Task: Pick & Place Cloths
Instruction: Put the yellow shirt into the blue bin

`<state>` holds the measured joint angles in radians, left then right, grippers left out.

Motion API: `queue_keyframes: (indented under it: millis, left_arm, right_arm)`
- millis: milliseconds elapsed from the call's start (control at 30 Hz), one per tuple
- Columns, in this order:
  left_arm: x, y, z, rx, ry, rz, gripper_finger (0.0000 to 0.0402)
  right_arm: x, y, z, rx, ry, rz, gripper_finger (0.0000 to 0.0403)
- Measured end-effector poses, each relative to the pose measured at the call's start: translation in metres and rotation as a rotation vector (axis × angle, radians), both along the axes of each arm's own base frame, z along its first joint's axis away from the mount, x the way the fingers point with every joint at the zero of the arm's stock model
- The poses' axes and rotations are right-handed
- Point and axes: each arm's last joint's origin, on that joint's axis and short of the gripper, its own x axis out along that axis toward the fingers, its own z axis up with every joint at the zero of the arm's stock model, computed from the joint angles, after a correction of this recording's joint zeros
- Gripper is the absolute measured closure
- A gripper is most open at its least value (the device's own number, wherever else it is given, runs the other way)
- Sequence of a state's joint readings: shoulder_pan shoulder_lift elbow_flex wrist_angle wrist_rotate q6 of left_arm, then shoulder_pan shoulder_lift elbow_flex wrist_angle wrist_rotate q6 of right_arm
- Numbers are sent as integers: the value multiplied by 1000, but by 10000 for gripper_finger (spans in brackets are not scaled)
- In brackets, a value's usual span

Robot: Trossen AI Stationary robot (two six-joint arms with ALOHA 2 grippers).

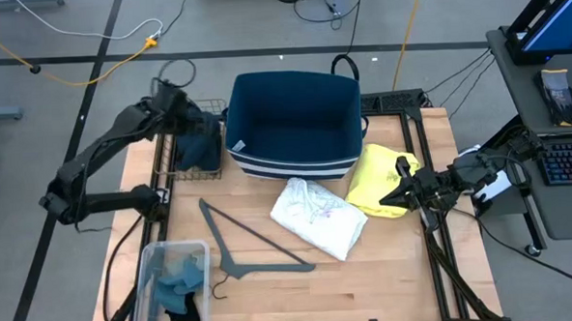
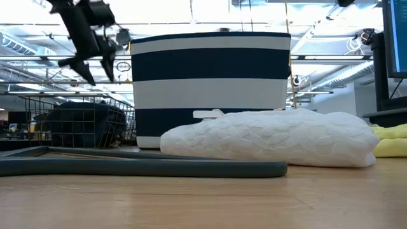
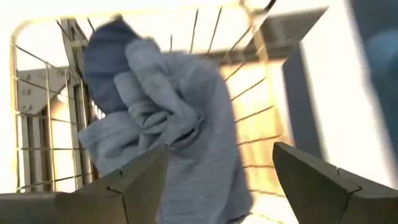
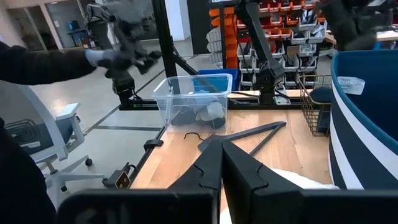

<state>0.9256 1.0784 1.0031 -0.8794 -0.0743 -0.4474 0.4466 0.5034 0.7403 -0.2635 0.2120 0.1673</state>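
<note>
A dark blue cloth [image 1: 200, 145] lies bunched in a wire basket [image 1: 212, 108] at the table's far left; the left wrist view shows it as blue-grey folds [image 3: 168, 118]. My left gripper [image 3: 217, 174] hangs open just above it, touching nothing, and shows clear of the basket in the low view [image 2: 94, 69]. A white cloth [image 1: 317, 215] and a yellow cloth [image 1: 379, 176] lie flat on the table. My right gripper [image 1: 403, 186] is shut at the yellow cloth's right edge, held level, with its fingers [image 4: 221, 165] together. More cloths fill a clear box [image 1: 171, 286].
A navy-and-white striped fabric bin [image 1: 294, 121] stands at the far middle. A grey hanger [image 1: 256, 247] lies between the white cloth and the clear box. Bare wood shows along the near edge. Beyond the table's near side, a person's dark sleeve [image 4: 43, 65] reaches out.
</note>
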Motion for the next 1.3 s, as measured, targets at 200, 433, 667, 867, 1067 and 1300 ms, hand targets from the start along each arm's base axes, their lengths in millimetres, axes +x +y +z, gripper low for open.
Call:
queue_keyframes:
  millis: [200,433,667,867,1067,1300]
  left_arm:
    - [-9,-35,42,127,-205,-58,114]
    - [-23,-81,64,222,-345,-206,174]
    - [-32,-106,72,244,-437,-318,280]
    - [-35,-114,74,251,-462,-369,390]
    - [-34,-116,74,261,-455,-401,398]
    - [-34,-115,74,275,-443,-400,398]
  right_arm:
    - [0,-2,-2,-63,5,-72,403]
    - [-1,-6,-12,-142,94,-187,403]
    - [3,-8,-20,-113,178,-318,403]
    - [10,-7,-32,31,282,-452,403]
    - [17,-4,-36,135,410,-559,403]
    - [23,-3,-18,207,583,-711,403]
